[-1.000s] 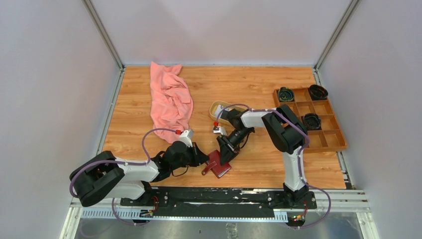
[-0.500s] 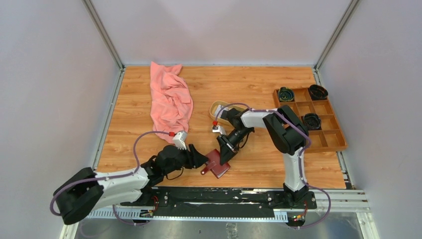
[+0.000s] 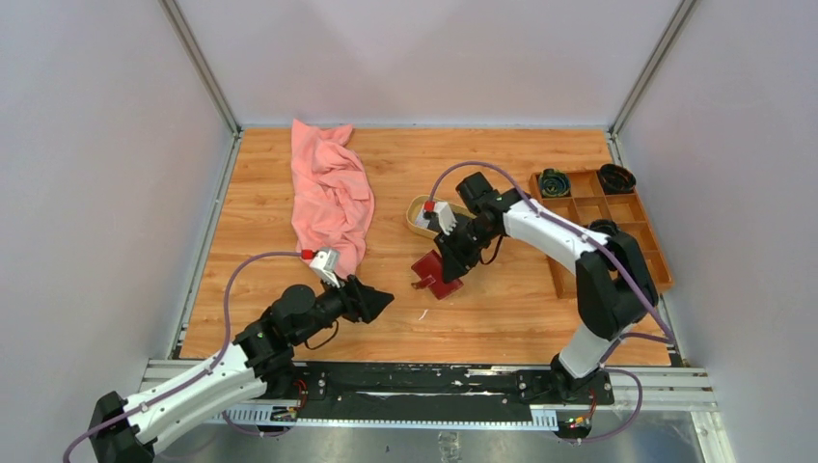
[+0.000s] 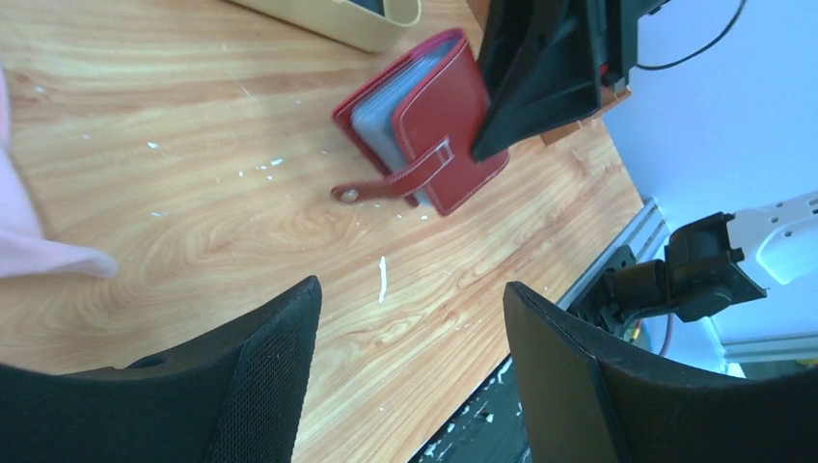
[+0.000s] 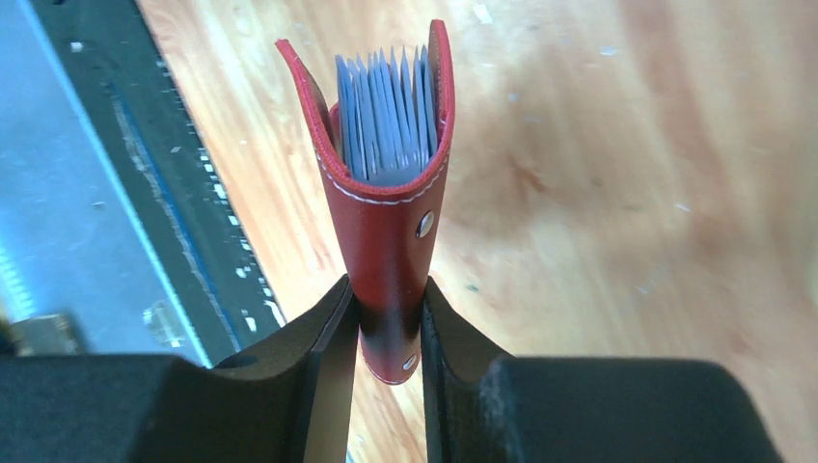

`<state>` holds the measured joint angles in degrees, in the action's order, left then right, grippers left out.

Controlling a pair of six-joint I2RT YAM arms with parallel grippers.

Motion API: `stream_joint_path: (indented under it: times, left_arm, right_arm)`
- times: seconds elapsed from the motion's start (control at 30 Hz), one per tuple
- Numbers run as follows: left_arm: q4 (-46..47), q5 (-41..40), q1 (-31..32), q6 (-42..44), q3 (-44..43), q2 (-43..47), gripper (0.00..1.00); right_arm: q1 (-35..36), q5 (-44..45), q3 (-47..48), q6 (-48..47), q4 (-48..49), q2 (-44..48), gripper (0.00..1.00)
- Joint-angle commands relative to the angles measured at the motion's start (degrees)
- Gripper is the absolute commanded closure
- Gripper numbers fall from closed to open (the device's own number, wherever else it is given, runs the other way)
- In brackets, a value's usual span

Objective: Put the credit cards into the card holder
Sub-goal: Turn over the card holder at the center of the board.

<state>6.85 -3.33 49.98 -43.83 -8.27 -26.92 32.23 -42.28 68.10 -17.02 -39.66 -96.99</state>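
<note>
Pale grey walls close in one wooden table (image 3: 502, 318) with two arms at its near edge. One pink cloth (image 3: 331, 198) lies left. One compartment tray (image 3: 627, 207) at right holds three dark round pieces (image 3: 554, 181). One tan oval dish (image 3: 420, 214) sits mid-table. Just before it, one red card holder (image 3: 436, 272) is pinched at its fold by the right gripper (image 5: 386, 309). The left gripper (image 4: 410, 299) gapes wide and empty nearby.

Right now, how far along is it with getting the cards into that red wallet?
Done: nothing visible; no card shows among the grey sleeves of the card holder. In hand: the right tool pinches it, strap unsnapped; the left tool hangs open, empty. Left: the credit cards, not clearly visible, perhaps inside the tan dish, must be slotted in.
</note>
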Motion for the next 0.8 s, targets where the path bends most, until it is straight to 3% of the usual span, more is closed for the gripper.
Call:
stream_joint_path:
  times: [0.0, 0.27, 0.5, 0.6, 0.77]
  left_arm:
    - [-12.77, -3.6, -0.24, 5.16, -4.22, 4.04, 0.27]
    - [-15.77, -4.05, -0.23, 6.13, -4.83, 6.28, 0.27]
    - [-14.99, -3.81, -0.23, 6.0, -4.4, 5.98, 0.27]
    - [-14.94, -3.37, -0.23, 5.78, -4.3, 5.98, 0.27]
    - [-14.85, -3.17, -0.23, 5.48, -4.09, 6.09, 0.27]
  right_arm:
    - [-1.21, 14.07, 3.26, -6.4, -5.41, 5.86, 1.0]
    - [1.47, 45.72, 3.7, -15.05, -9.8, 12.56, 1.0]
    - [11.94, 72.63, -12.61, -17.72, 6.89, 14.77, 1.0]
    - [16.1, 78.5, -18.03, -18.12, 13.13, 13.61, 1.0]
    - [21.56, 77.45, -20.85, -17.56, 14.77, 11.57, 0.99]
